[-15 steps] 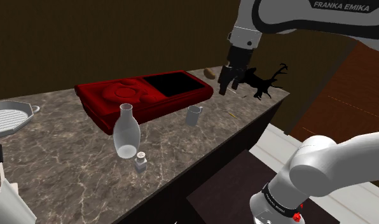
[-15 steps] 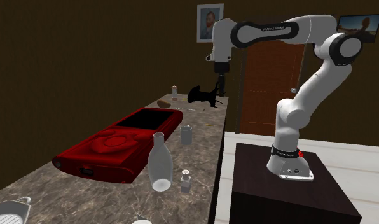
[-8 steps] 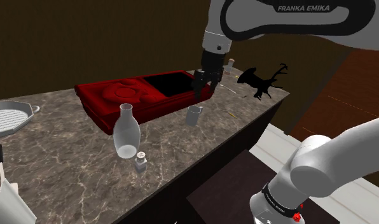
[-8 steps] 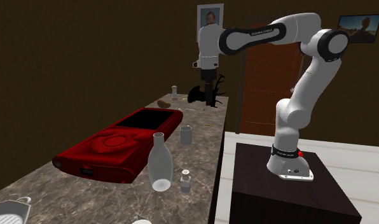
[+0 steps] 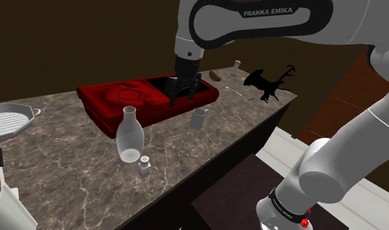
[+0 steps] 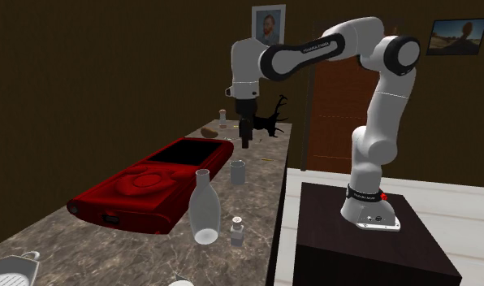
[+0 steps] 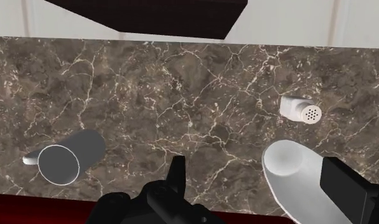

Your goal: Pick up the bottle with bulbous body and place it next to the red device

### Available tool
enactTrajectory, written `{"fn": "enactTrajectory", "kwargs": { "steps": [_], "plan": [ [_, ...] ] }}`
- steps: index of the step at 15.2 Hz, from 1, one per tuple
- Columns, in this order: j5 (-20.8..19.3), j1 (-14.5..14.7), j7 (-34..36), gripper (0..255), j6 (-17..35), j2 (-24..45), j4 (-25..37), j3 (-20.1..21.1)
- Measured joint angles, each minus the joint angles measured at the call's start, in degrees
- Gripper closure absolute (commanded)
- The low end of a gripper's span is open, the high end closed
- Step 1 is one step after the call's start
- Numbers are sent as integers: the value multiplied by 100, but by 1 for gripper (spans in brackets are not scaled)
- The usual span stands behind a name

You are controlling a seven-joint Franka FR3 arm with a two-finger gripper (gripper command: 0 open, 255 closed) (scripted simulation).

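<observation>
Pale bulbous bottle (image 5: pixel 129 135) stood upright on the marbled surface (image 5: pixel 62 153), just beside the red device (image 5: pixel 118 99), jaws held wide apart and empty above the red device's edge, bottle left untouched, well below them.

Dark marbled counter (image 5: pixel 69 140) carried: red device (image 5: pixel 121 101); bulbous bottle (image 5: pixel 130 136) near its front edge; small shaker (image 5: pixel 145 165) beside bottle; cup (image 5: pixel 199 118); black antlered figurine (image 5: pixel 268 83) at far end.

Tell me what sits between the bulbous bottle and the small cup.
Nothing; the shoulder view shows bare marble countertop between the bottle and the cup.
</observation>
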Motion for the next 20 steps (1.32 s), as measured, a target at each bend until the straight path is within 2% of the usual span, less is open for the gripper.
{"fn": "enactTrajectory", "kwargs": {
  "steps": [8, 13, 20],
  "plan": [
    [-535, 320, 872, 0, 218, 1682, 1425, 417],
    [-962, 704, 1383, 0, 160, 2776, 2516, 521],
    [-1061, 756, 1463, 0, 567, 3006, 2325, 499]
  ]
}}
